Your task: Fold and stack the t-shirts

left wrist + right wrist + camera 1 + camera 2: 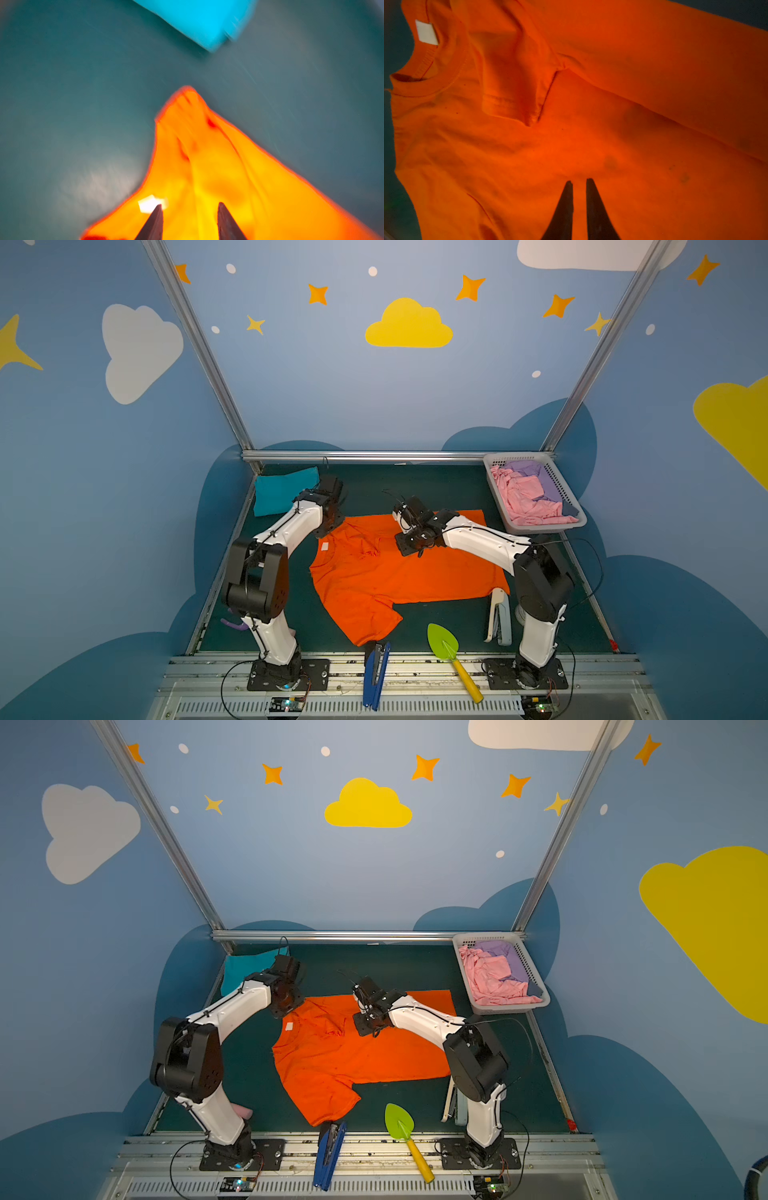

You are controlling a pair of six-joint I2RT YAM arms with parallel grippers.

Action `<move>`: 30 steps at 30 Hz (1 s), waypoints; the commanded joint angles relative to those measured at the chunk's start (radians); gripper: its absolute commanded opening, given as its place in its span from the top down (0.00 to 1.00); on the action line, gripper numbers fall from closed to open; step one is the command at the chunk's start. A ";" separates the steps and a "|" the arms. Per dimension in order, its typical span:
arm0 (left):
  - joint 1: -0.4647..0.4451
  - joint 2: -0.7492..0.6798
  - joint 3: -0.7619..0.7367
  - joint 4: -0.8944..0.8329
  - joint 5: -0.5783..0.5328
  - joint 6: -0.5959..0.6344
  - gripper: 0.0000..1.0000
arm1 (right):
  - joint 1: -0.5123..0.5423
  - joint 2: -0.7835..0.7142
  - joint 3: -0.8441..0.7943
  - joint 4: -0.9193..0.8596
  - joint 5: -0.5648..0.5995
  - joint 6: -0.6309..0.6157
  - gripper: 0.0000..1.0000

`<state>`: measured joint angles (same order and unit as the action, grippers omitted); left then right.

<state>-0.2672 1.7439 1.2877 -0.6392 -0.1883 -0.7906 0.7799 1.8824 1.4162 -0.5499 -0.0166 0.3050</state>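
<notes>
The dark green table mat (pixel 440 489) carries the bright orange soft-cloth short-sleeved t-shirt (pixel 399 576), spread across its middle with the neck toward the left arm and one sleeve turned in over the chest. The teal cloth t-shirt (pixel 282 493), folded into a small pad, sits in the far left corner, apart from it. The left gripper (pixel 190 205) hangs over the orange shirt's collar end, dark fingers parted and empty, beside the small white neck label (pixel 151 204). The right gripper (pixel 579 180) hovers above the chest, its fingers nearly together with a thin slit and no cloth between.
</notes>
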 commanded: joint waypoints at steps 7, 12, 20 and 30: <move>-0.146 0.053 -0.112 -0.034 -0.007 -0.038 0.70 | -0.076 -0.135 -0.073 -0.039 -0.017 0.033 0.87; -0.177 0.071 -0.157 -0.011 0.016 -0.070 0.72 | -0.114 -0.180 -0.121 -0.024 -0.022 0.047 0.87; -0.209 0.092 -0.117 0.022 0.071 -0.085 0.69 | -0.133 -0.181 -0.135 -0.019 -0.043 0.050 0.87; -0.242 0.165 -0.099 0.027 0.087 -0.091 0.72 | -0.137 -0.168 -0.146 -0.011 -0.056 0.055 0.87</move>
<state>-0.5083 1.8763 1.1927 -0.6006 -0.1131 -0.8711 0.6468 1.7218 1.2842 -0.5583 -0.0597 0.3470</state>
